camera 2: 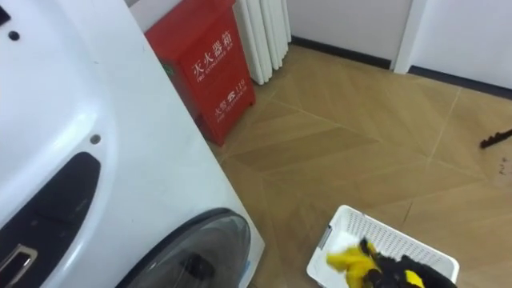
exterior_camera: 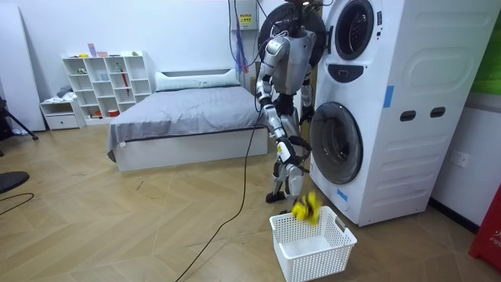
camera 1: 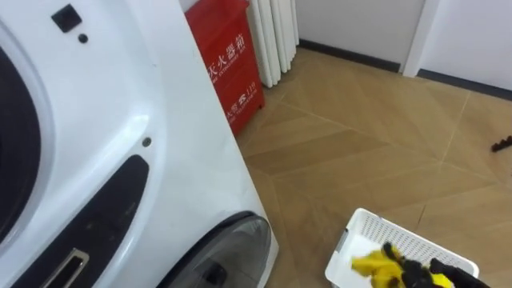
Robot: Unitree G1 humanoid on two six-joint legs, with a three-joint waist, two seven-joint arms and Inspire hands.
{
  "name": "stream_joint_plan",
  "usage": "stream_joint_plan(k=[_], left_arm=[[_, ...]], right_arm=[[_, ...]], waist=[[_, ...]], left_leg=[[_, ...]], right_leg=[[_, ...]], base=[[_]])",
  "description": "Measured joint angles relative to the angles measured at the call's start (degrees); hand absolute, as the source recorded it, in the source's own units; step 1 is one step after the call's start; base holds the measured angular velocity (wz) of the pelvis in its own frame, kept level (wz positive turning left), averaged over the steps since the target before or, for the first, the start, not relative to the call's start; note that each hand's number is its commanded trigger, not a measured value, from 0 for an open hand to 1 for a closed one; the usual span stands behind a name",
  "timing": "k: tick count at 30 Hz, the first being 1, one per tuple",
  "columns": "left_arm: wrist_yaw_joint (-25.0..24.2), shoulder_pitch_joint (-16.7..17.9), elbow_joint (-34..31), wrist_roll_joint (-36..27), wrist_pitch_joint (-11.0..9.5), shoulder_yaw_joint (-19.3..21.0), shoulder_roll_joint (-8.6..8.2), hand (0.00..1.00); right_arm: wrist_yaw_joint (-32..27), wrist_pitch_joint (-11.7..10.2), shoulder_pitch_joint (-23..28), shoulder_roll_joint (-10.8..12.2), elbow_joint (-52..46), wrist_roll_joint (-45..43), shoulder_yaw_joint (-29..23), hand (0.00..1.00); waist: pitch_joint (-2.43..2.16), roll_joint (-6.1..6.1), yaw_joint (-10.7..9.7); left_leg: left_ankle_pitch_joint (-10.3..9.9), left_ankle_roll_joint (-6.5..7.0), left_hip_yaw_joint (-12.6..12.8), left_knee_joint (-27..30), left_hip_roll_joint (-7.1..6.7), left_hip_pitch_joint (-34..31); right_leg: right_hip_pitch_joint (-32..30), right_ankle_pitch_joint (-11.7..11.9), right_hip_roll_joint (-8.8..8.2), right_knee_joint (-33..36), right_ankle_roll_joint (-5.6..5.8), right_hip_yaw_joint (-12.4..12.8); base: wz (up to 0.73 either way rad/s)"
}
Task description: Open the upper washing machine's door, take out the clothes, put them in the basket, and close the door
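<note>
Left eye view: white washing machine (camera 1: 120,120) takes up the left, its lower round door (camera 1: 236,236) at the bottom edge; red box (camera 1: 228,64) stands against the machine's far side, white radiator (camera 1: 276,32) just behind it by the wall; wooden floor (camera 1: 360,136) runs off to the right; white basket (camera 1: 420,240) sits at lower right, near the machine but apart from it; yellow and black cloth (camera 1: 372,264) is bunched at the basket, over the side nearest me; it is just above the rim. Right eye view: same layout; thin dark rod (camera 2: 496,140) pokes in from the right edge onto the floor, well apart from the basket. Room view: I stand upright just beside the front of the stacked machine, on the room view's left of it; my right hand (exterior_camera: 300,144) hangs low, near the lower door; too small here, cannot tell whether it is spread or closed; the cloth shows just above the basket's far rim, close to my feet; basket is on the floor in front of the machine; bed (exterior_camera: 188,117) and white shelf unit (exterior_camera: 109,82) stand well behind me against the back wall.
</note>
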Motion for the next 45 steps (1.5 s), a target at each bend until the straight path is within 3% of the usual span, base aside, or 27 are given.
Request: stream_joint_plan(k=[5,12,16,21,24,27,28,31,32,33,35,40,42,44,45], left_arm=[[0.7,0.0,-0.1,0.0,0.0,0.0,-0.15,0.00],[1.7,-0.3,-0.4,-0.9,-0.2,0.2,-0.25,0.00],[1.8,-0.3,-1.1,-2.6,-0.6,0.3,-0.20,0.00],[2.5,0.7,-2.0,-4.0,-2.3,0.4,-0.17,0.00],[2.5,1.4,-3.0,-4.4,-3.8,0.3,-0.16,0.00],[2.4,2.8,-5.7,-4.4,-4.0,0.3,0.00,0.00],[2.3,3.6,-6.2,-4.3,-4.7,0.3,0.07,0.00],[2.0,4.7,-7.5,-2.9,-5.5,2.5,0.15,0.00],[2.0,4.8,-7.8,-2.8,-5.6,2.6,0.23,0.00],[2.1,5.1,-7.8,-2.5,-6.1,2.8,0.23,0.00],[2.0,5.2,-7.8,-1.4,-6.1,2.5,0.17,0.00],[2.1,4.6,-8.2,5.3,-6.2,4.9,-0.93,0.00],[2.1,4.8,-7.8,6.6,-6.2,4.9,-1.37,0.00],[2.1,4.9,-7.8,6.8,-6.2,5.1,-1.88,0.00],[2.1,5.0,-7.8,6.8,-6.2,5.6,-2.17,0.00]], right_arm=[[-0.5,-0.6,-0.2,-0.3,0.0,0.1,0.0,0.00],[-0.4,-1.1,0.9,-0.2,0.1,0.5,0.0,0.00],[-0.5,-1.1,1.9,-1.0,0.1,1.2,0.0,0.00],[-0.4,-2.4,3.9,-1.4,2.4,3.3,-0.7,0.00],[-0.4,-2.7,4.9,-1.4,6.3,6.1,-1.4,0.00],[0.7,-3.0,6.3,-1.3,9.7,10.0,-1.3,0.00],[1.0,-3.0,6.7,-1.2,12.8,10.7,-1.7,0.00],[0.6,-2.9,7.2,-0.5,20.0,11.8,-4.2,0.00],[0.6,-2.9,7.2,-0.1,21.4,11.9,-5.0,0.00],[0.5,-2.9,6.2,0.4,24.9,11.8,-5.1,0.00],[0.9,-2.2,5.5,1.0,29.4,11.7,-4.5,0.00],[1.8,1.3,3.1,4.7,38.3,9.9,-1.6,0.00],[2.3,2.0,1.6,5.7,40.4,8.4,0.7,0.00],[3.0,2.2,1.0,6.2,40.5,5.2,2.9,0.00],[3.5,2.2,0.5,6.2,40.4,2.9,4.8,0.00]], waist=[[0.03,-0.04,0.0],[0.44,-0.79,-0.3],[0.52,-1.12,-0.9],[0.01,-1.57,-1.1],[-0.01,-2.32,-1.1],[-0.12,-2.77,-0.8],[-0.16,-3.46,-0.6],[-1.20,-4.66,0.9],[-1.21,-4.94,1.3],[-0.72,-5.70,2.3],[-0.86,-6.51,2.6],[-1.13,-9.45,7.3],[-1.31,-10.08,8.7],[-1.20,-10.47,10.7],[-1.26,-10.62,12.4]], left_leg=[[0.0,-0.01,-0.1,0.1,0.09,0.0],[0.0,-0.01,-1.7,0.1,0.10,-0.2],[0.0,-0.02,-3.8,0.2,0.10,-0.1],[0.2,-0.20,-6.7,-0.1,0.63,1.1],[0.4,-0.27,-9.3,-0.5,0.65,2.1],[0.8,-0.36,-11.4,-1.4,0.59,3.7],[1.0,-0.53,-12.6,-2.1,0.61,4.9],[1.1,-0.72,-15.4,-2.5,0.97,7.1],[1.2,-0.77,-15.8,-2.6,0.94,7.6],[1.2,-0.82,-16.2,-2.8,0.97,8.4],[1.3,-1.02,-18.1,-2.8,1.02,9.0],[1.6,-1.48,-22.4,-3.1,1.19,11.4],[1.7,-1.72,-23.7,-3.1,1.29,11.6],[1.9,-2.00,-24.7,-3.4,1.43,12.4],[2.1,-2.31,-25.2,-3.8,1.52,13.1]], right_leg=[[-0.1,0.0,-0.20,0.0,-0.17,-1.1],[0.3,-0.9,-0.99,0.9,-0.67,-3.3],[1.0,-1.4,-1.75,0.8,-1.02,-5.5],[4.0,-1.6,-2.53,-1.1,-1.60,-8.4],[6.0,-2.1,-3.27,-2.0,-1.92,-10.6],[8.7,-2.3,-4.06,-3.7,-2.19,-13.0],[10.5,-2.3,-4.23,-4.8,-2.38,-14.1],[14.4,-2.8,-4.76,-6.3,-2.85,-16.7],[15.1,-3.0,-4.88,-6.4,-2.91,-17.2],[16.1,-3.2,-5.12,-6.6,-3.11,-18.4],[17.8,-3.3,-5.61,-8.0,-3.31,-20.5],[22.2,-3.9,-6.09,-10.9,-4.05,-24.3],[23.5,-3.8,-6.05,-12.3,-4.34,-25.4],[25.1,-3.7,-5.92,-13.5,-4.62,-26.2],[25.9,-3.7,-5.86,-14.1,-4.82,-26.6]], base=[[0.01],[0.13],[0.27],[0.28],[0.40],[0.40],[0.44],[0.45],[0.40],[0.31],[0.44],[0.37],[0.34],[0.26],[0.11]])
